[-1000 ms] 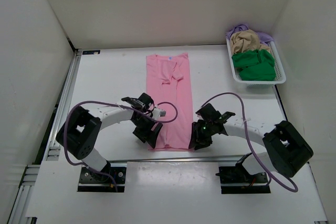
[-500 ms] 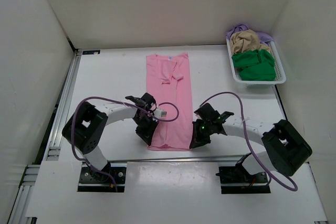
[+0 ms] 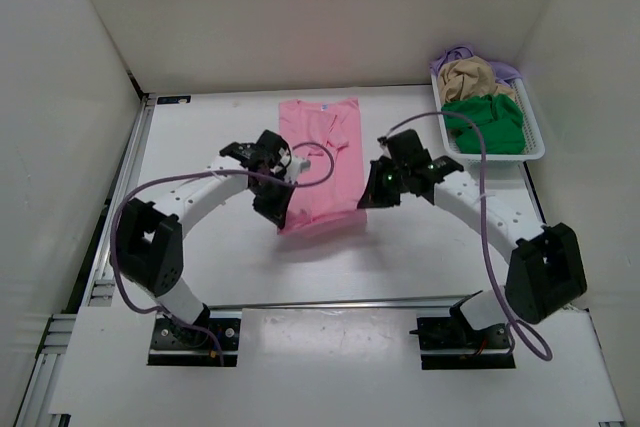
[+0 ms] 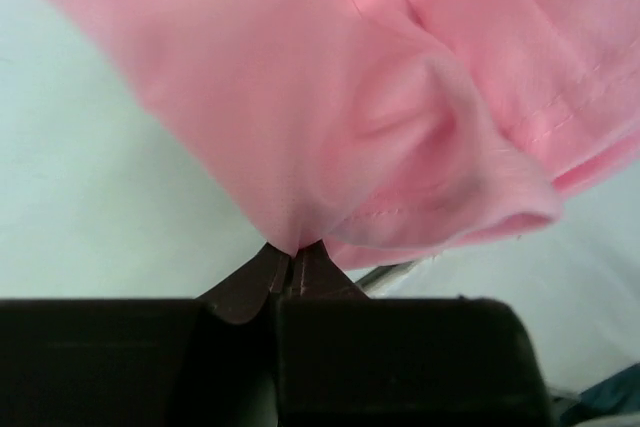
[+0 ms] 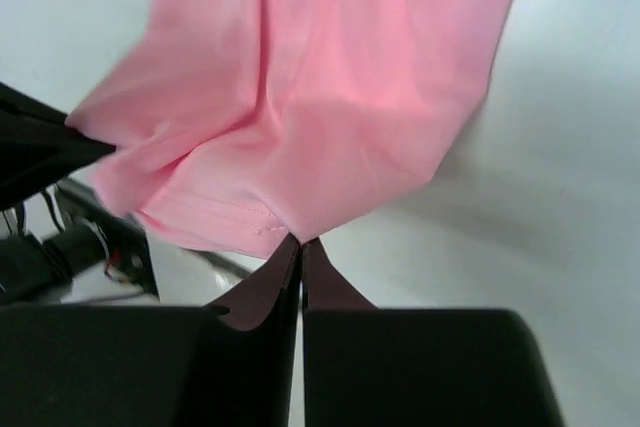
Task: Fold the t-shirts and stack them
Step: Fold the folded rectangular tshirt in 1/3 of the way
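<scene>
out in the middle: hem fold under way, three shirts waiting

from above, you've got the pink shirt point(image 3: 320, 162) lying lengthwise on the table point(image 3: 200, 147), its near hem lifted off the surface. the left gripper point(image 3: 277, 215) and right gripper point(image 3: 368, 199) are each clamped on a hem corner. the green shirt point(image 3: 485, 122), tan shirt point(image 3: 470, 77) and lavender shirt point(image 3: 455, 52) sit heaped in the basket point(image 3: 535, 137) at far right, with nothing stacked yet.

on the left wrist, the jaws are pinched tight on pink cloth, which bunches just ahead.

on the right wrist, same story: jaws closed on the hemmed corner.

by my read you're on shirt one, early going.
</scene>
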Controlling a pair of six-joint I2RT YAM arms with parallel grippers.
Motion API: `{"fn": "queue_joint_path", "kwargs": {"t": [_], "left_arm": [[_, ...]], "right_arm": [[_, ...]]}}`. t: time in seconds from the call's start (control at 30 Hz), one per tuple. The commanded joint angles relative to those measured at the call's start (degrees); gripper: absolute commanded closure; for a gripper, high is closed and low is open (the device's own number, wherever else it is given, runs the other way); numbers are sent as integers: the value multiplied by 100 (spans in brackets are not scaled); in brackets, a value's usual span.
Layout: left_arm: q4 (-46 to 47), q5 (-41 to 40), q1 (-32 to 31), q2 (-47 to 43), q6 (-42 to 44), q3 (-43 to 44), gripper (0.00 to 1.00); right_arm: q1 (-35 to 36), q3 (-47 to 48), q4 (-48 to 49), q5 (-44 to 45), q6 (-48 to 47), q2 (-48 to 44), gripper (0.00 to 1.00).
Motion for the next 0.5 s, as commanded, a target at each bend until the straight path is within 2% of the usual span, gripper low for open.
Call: {"fn": "queue_joint_path", "kwargs": {"t": [0.0,0.2,0.47], "left_arm": [[-350,-254,501,202,40,861,89],[-527,-131,1135,1380,40,2424,89],[-360,-404,1267,2549,40,3701,89]], "right_arm": [[-313,1011,-342,271,-616,569,100],[-752,2508,-447,165,-907,1975,100],[-1174,4020,-500,-159,-907,3434,100]]}}
